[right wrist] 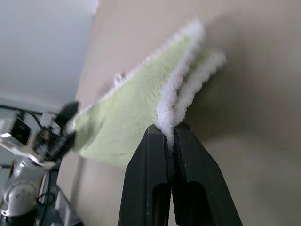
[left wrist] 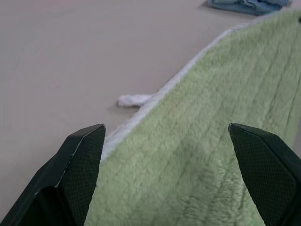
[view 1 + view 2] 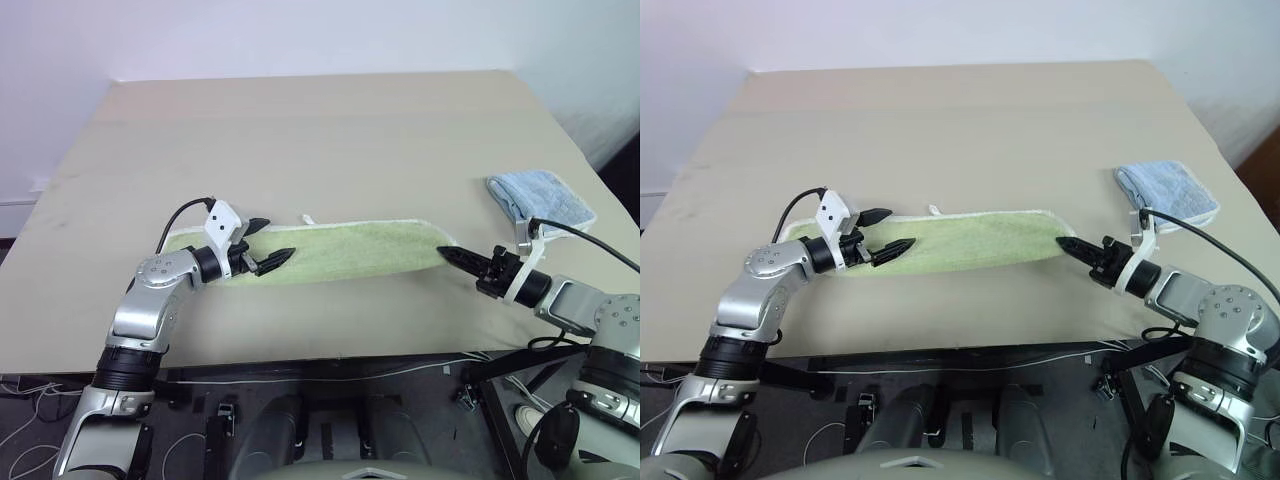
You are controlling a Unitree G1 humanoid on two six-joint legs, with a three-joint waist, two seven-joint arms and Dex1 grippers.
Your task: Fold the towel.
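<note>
1. Left eye view: the towel [image 3: 330, 250] lies as a long, narrow green strip across the near half of the counter [image 3: 320, 130], apparently already doubled lengthwise, running from about 9 o'clock to 3 o'clock of the picture's centre. The left gripper [image 3: 268, 245] sits over the strip's 9 o'clock end with its jaws spread wide and nothing between them. The right gripper [image 3: 452, 256] meets the strip's 3 o'clock end, jaws pinched together on the edge. A small blue cloth [image 3: 540, 198] rests folded toward 2 o'clock, well apart from the towel and, I judge, no part of the job.

2. Right eye view: the same layout. A small white loop [image 3: 935, 210] pokes out from the towel's far edge, toward 2 o'clock of the left gripper. Holding one short end would suit bringing it over the other.

3. Left wrist view: the two black fingers [image 2: 80, 165] stand far apart with green terry and its white stitched edging lying flat between them; they do not grip it. The loop lies on the bare counter just beside the edging.

4. Right wrist view: the jaws are closed on the towel's white hem, two layers of it caught together, so the fold should stay aligned when that end is carried. The corner is lifted slightly off the counter.
</note>
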